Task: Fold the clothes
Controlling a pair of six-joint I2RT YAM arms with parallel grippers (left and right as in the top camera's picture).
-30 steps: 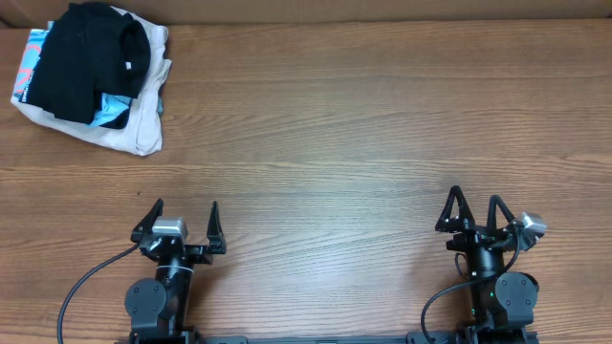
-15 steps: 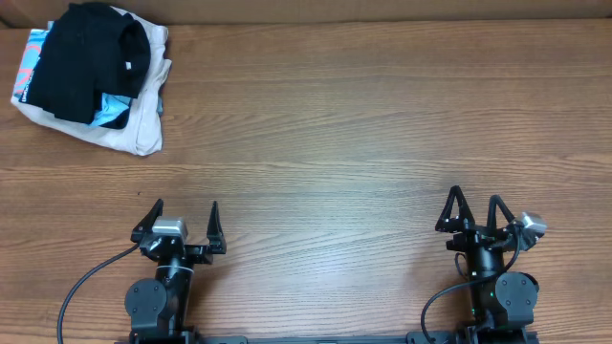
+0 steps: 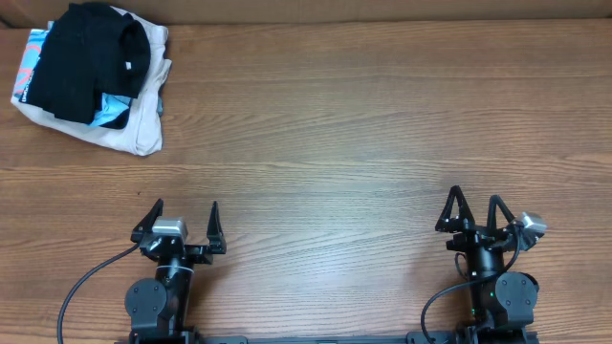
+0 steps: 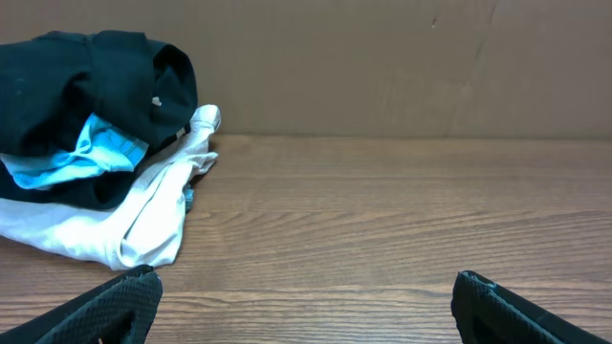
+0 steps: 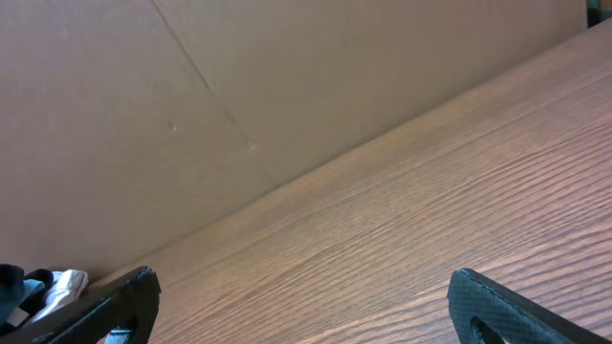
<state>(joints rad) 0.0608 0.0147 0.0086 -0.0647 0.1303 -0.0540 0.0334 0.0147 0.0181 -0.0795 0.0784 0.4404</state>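
Wooden table [image 3: 363, 124], brown cardboard wall [image 4: 382, 67].

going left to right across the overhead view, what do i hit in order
black garment → left gripper → right gripper

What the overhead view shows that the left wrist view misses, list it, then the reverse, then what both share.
Overhead only: the right gripper, open, by the front edge of the table. Left wrist only: the upright face of the brown backdrop behind the table. Both: the black garment atop the light blue garment and the cream garment, and the open left gripper.
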